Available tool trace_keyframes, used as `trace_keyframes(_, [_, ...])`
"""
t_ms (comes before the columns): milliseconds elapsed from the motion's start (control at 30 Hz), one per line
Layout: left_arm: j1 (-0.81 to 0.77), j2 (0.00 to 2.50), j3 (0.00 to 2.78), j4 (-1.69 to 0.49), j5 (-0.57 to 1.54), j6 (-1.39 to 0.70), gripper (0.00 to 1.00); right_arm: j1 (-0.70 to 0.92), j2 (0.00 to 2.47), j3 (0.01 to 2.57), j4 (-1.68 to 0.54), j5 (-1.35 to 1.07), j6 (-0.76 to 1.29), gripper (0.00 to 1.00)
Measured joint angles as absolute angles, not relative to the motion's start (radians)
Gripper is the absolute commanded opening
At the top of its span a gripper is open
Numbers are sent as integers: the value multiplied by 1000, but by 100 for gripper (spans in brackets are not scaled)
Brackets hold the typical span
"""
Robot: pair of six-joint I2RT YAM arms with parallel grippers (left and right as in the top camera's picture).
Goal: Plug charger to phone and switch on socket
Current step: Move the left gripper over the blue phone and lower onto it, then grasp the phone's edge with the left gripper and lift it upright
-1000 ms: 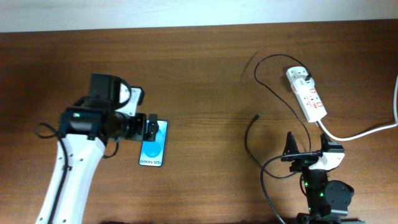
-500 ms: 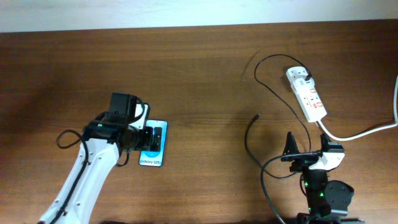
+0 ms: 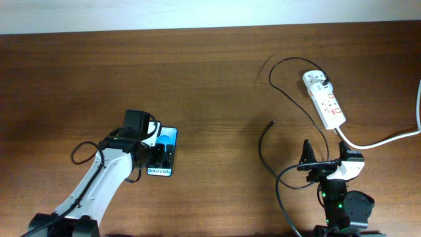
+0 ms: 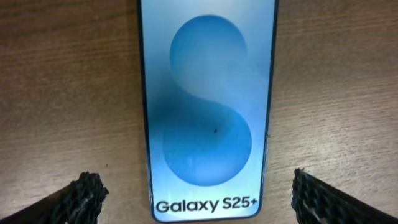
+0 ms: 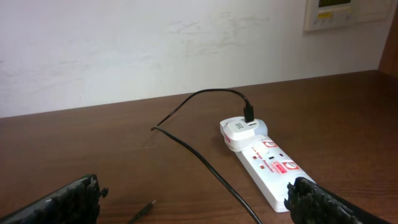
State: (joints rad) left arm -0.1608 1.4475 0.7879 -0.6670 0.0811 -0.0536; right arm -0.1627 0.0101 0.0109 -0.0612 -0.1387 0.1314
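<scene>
Black right gripper (image 5: 196, 205), near right, stands fully spread and empty. Mid-left, the left gripper (image 4: 202, 198) hangs equally wide astride the slim blue-screened phone (image 4: 205, 106), clear of its edges. Judged step is securing the phone, and the next move needs the pads closed squarely on both edges. Thin black charger cable (image 5: 214, 91) is plugged in at the white power strip (image 3: 327, 104), far right.

Left black-fingered claw (image 3: 161, 153) and right black-fingered claw (image 3: 323, 157): both spread wide.
The left points straight down; the right faces level and forward.
</scene>
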Motion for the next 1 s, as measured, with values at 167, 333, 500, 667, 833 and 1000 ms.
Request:
trace_keyframes(167, [-203,1448,778,-609,84,-53,99,-163,10,11,-61,-139,131,98])
trace_keyframes(333, [-223,1449,750,-555,39,-96,99,-163,10,11,-61,-139,131,98])
trace_keyframes(500, [-223,1449,745,-540,2,-152,99,-163,10,11,-61,-139,131,98])
trace_keyframes(667, [-223,1450,720,-511,-10,-155,99,-163,10,11,-61,-139,131,98])
trace_keyframes(833, [-223,1450,693,-479,-11,-155,99,-163,10,11,-61,-139,131,98])
trace_keyframes(1000, [-223,1452,662,-427,-2,-155,99,-163,10,11,-61,-139,131,98])
